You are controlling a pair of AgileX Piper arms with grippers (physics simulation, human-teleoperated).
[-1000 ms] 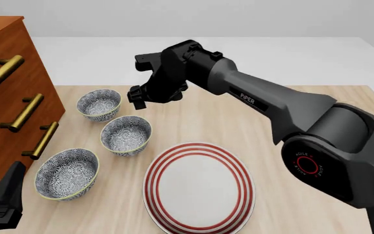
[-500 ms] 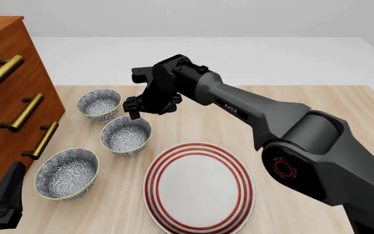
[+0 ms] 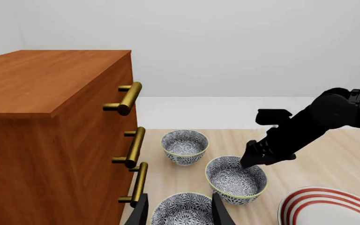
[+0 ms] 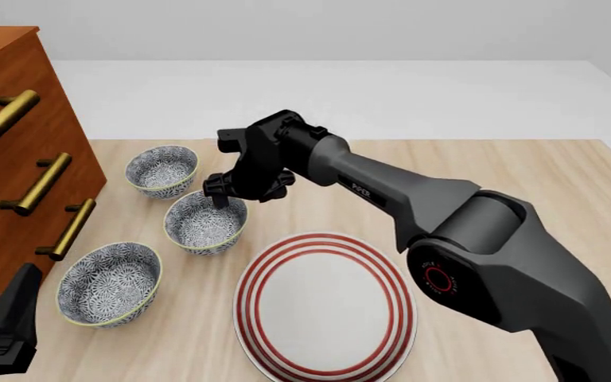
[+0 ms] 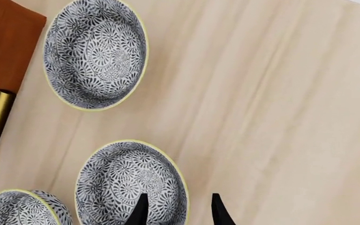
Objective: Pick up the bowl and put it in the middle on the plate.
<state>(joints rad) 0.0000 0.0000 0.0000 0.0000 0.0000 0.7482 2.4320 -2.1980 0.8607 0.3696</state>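
Three patterned bowls stand in a row left of the plate. The bowl in the middle of the row has my right gripper down at its far rim. In the right wrist view the right gripper is open. One finger is over the inside of the bowl and the other finger is outside its rim. My left gripper is open and empty, low at the near left by the dresser, to the left of the nearest bowl.
A wooden dresser with brass handles stands along the left, close to the bowls. The far bowl and the near bowl flank the middle one. The right arm stretches across the table above the plate's far side.
My right gripper has come down and toward the near left, from above the gap between the bowls to the middle bowl's far rim. The left gripper, bowls and plate have not moved.
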